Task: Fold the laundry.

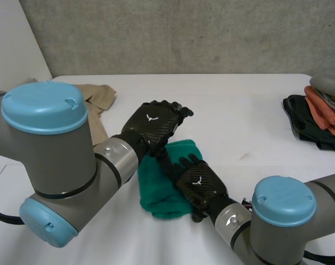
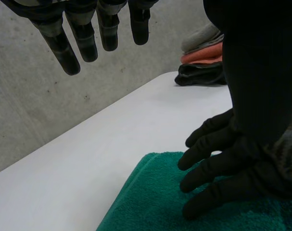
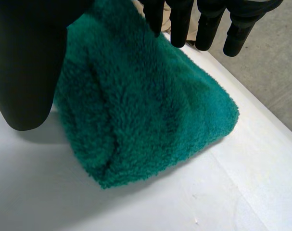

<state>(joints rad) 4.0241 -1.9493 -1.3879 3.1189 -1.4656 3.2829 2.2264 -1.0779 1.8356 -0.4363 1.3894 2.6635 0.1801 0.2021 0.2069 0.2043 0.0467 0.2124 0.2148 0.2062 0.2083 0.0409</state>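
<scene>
Held just over folded green towel [image 1: 156, 194], mid-table: right hand [image 1: 199, 185], fingers [image 2: 222, 166] straight and spread. Left hand [image 1: 153, 126] hovers beside it, fingers [image 2: 82, 41] straight, apart, holding nothing.

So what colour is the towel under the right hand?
The towel is plain teal green with no pattern. It shows best in the right wrist view.

Head overview, wrist close-ups, common towel [image 1: 156, 190]
</scene>
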